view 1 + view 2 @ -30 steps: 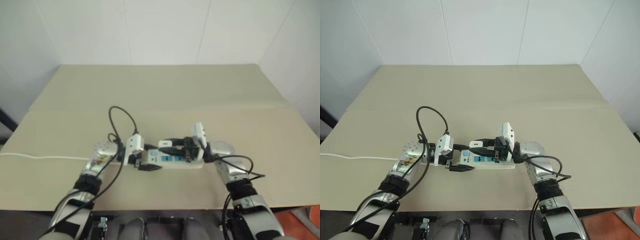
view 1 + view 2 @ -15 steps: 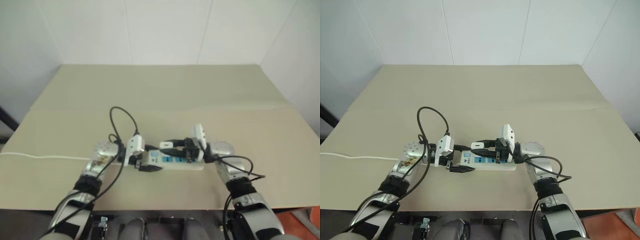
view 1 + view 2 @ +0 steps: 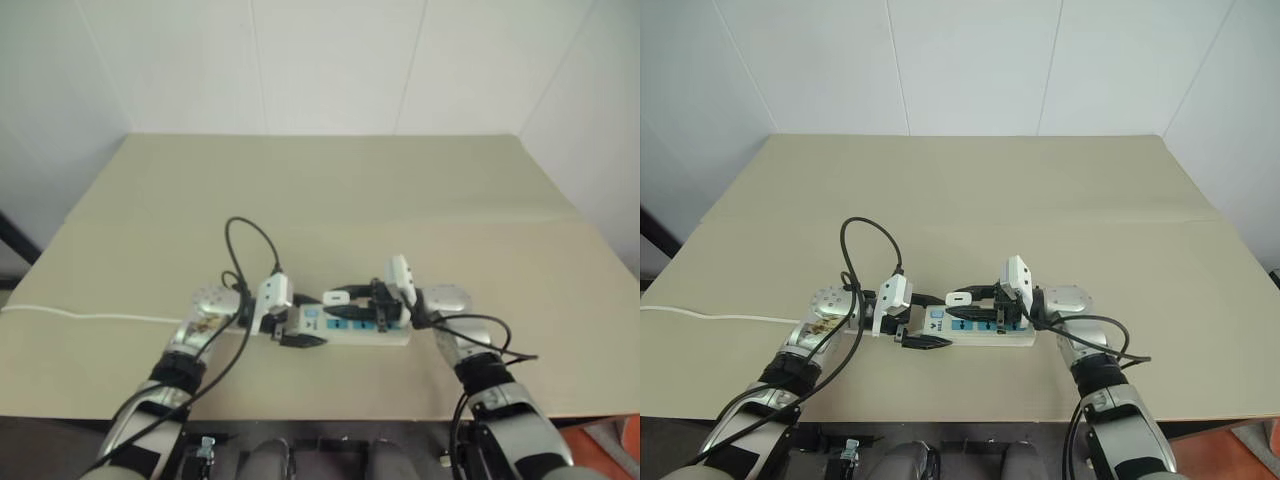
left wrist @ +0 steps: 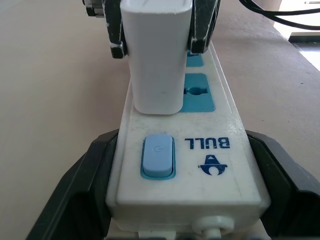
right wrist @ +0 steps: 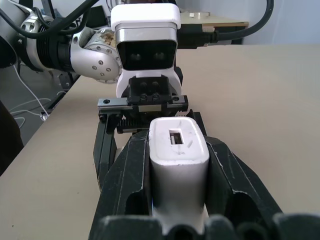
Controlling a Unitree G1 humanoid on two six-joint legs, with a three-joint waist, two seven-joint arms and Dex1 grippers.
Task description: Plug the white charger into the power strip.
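the right claw [image 5: 177, 200] pinches the white charger [image 4: 156, 55] over the power strip [image 4: 187, 170], which the spread left claw [image 4: 187, 210] hugs; next, push it down.

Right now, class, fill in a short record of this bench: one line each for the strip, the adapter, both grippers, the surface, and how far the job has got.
Strip: long white power strip with blue sockets and switch, lying flat
Adapter: small white boxy charger, over the socket next to the switch; whether fully seated cannot be told
Left gripper: fingers either side of the strip's switch end
Right gripper: shut on the charger
Surface: beige table
Stage: charger at the strip
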